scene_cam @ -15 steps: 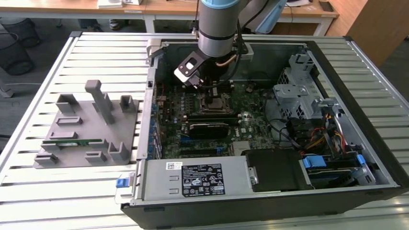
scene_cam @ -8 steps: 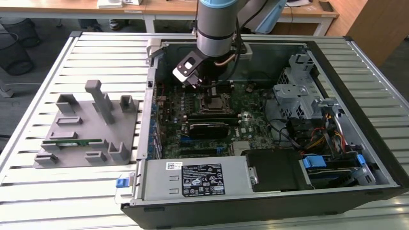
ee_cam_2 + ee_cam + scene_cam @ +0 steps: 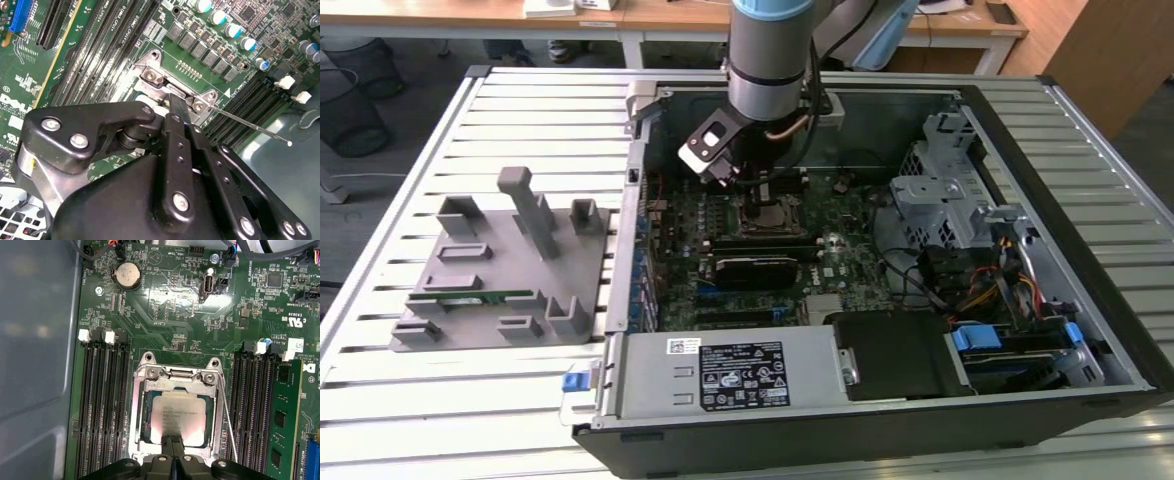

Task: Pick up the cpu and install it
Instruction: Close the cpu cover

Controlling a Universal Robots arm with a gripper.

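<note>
Cpu: the cpu lay flat inside the silver socket frame on the green motherboard, its pale metal top facing up, as the first wrist view showed.
End effector: the end effector had its two black fingers pressed together, tips at the near edge of the cpu; whether they touched it I could not tell.
Second wrist view: here the closed fingers reached to the socket's hinge bracket, and the end effector body hid the chip. A thin wire lever ran out from the bracket toward the black memory slots.
First wrist view: a coin battery sat on the board beyond the socket, with memory slots on both sides of it.
Exterior view: the arm reached down into the open computer case, over the motherboard.
Surface: the case lay on a slatted metal tabletop, beside a grey parts holder toward the exterior view's left.
Room: wooden desks and wire bins stood behind.
</note>
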